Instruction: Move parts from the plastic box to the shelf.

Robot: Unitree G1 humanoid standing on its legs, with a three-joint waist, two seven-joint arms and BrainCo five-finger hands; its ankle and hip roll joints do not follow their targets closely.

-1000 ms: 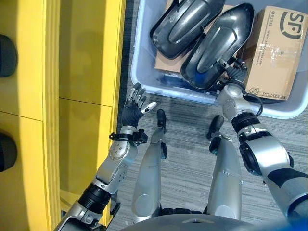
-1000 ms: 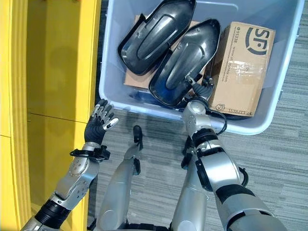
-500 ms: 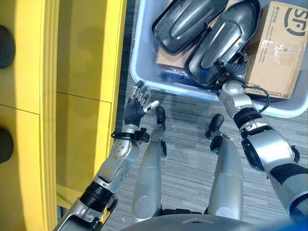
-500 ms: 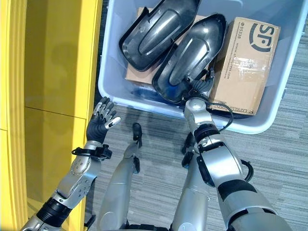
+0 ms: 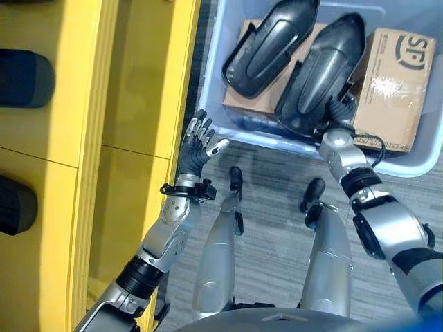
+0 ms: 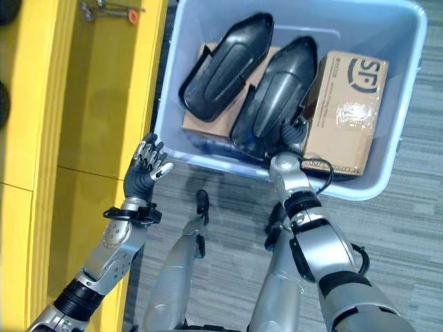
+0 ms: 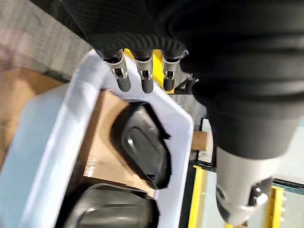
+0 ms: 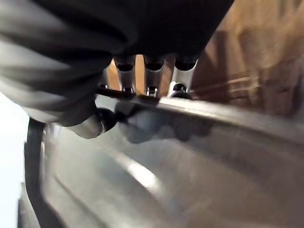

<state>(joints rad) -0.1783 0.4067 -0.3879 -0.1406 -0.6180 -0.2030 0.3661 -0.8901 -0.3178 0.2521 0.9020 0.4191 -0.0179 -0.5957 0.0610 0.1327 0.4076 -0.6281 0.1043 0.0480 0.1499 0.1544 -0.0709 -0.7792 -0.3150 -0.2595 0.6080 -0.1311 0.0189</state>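
A pale blue plastic box (image 6: 405, 131) is sitting on the grey floor (image 6: 228, 228), just right of a yellow shelf (image 5: 131, 104). Two dark moulded parts are lying inside it, side by side and slanting from near left to far right, both resting on a flat brown carton underneath (image 6: 197, 117). The left part (image 6: 225, 66) is lying toward the far left of the box; the right part (image 6: 273, 97) is lying beside it, its near end close to the box's near wall. A taped cardboard box (image 6: 342, 111) is filling the right side of the plastic box, just beside the right part.

The right hand (image 6: 294, 130) is reaching over the near wall of the box and is gripping the near end of the right part. In the right wrist view its fingers (image 8: 180, 78) are hooking over the part's thin dark rim while the thumb (image 8: 97, 123) is pressing against the inner surface (a pinch on the edge, as far as the close view shows).

The left hand (image 5: 197, 145) is hanging in the air between the shelf's front edge and the near left corner of the plastic box, palm down, fingers relaxed and spread and holding nothing. In the left wrist view its fingers (image 7: 145, 78) are pointing toward the box's rim.

On the shelf's far left, dark rounded parts (image 5: 28, 76) are showing.
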